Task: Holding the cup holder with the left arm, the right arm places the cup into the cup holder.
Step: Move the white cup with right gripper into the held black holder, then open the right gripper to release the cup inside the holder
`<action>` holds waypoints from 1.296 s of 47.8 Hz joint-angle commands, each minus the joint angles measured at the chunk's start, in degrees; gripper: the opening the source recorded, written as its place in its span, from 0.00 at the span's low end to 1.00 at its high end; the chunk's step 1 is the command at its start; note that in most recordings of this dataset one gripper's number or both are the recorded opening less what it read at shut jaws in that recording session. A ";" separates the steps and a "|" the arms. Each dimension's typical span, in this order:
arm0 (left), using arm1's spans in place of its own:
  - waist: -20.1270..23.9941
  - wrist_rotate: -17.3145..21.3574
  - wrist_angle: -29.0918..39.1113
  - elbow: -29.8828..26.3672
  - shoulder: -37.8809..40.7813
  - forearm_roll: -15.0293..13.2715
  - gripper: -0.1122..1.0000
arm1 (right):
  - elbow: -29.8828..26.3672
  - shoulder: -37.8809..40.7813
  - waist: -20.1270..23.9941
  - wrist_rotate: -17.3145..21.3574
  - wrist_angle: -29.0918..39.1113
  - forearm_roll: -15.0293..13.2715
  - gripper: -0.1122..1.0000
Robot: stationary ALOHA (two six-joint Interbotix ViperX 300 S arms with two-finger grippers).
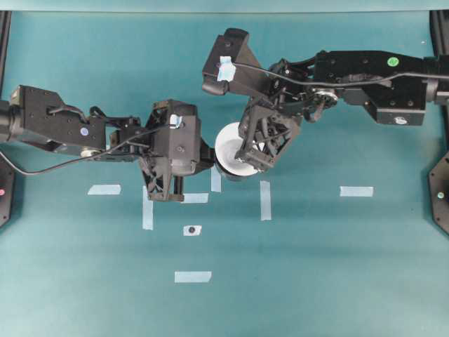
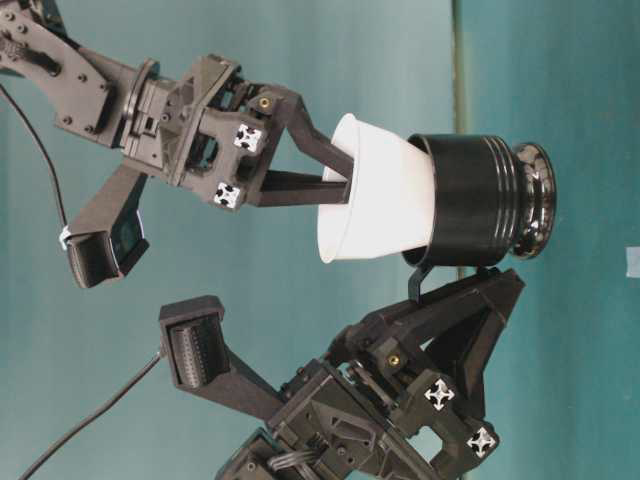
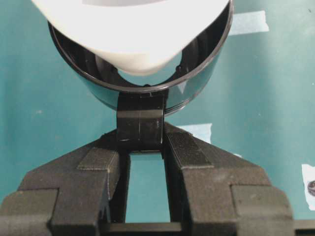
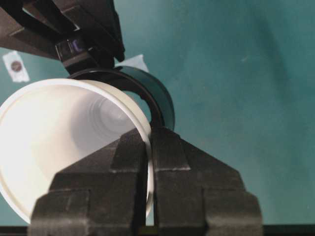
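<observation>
Cup holder (image 2: pixel 480 200): glossy black cylinder with ribbed wall and flared foot, held above the teal tabletop (image 1: pixel 316 267). Its short side handle (image 3: pixel 140 123) is clamped between the left arm's (image 1: pixel 63 126) fingers (image 3: pixel 189 152).

Cup (image 2: pixel 375 205): plain white, tapered, base inserted in the holder mouth, wide rim projecting out, tilted. The right arm's (image 1: pixel 365 77) fingers (image 4: pixel 170 147) straddle the cup wall at the rim's 3 o'clock in the right wrist view.
</observation>
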 commanded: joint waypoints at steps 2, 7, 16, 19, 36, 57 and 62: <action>-0.18 0.00 -0.53 -1.23 -0.88 0.09 0.31 | -1.58 -1.67 0.18 0.09 -0.18 -0.09 0.21; -0.09 -0.09 -0.79 -1.23 -0.88 0.09 0.31 | -1.58 -1.49 0.18 0.35 -0.18 -0.09 0.32; -0.18 -0.09 -1.49 -1.14 -0.79 0.09 0.31 | -1.58 -0.79 0.18 0.62 0.44 -0.09 0.72; -0.18 -0.09 -1.58 -1.14 -0.79 0.09 0.31 | -1.76 -0.62 0.35 0.62 0.97 0.00 0.86; -0.44 -0.18 -1.67 -0.88 -0.53 0.09 0.31 | -2.99 -2.20 0.35 0.53 1.23 0.00 0.88; -1.14 -3.25 -5.45 -0.09 1.93 0.09 0.31 | -2.99 -6.86 0.53 0.53 2.72 0.00 0.89; -1.49 -4.22 -6.68 0.35 2.64 0.09 0.31 | -2.64 -8.53 0.62 0.44 2.72 -0.09 0.89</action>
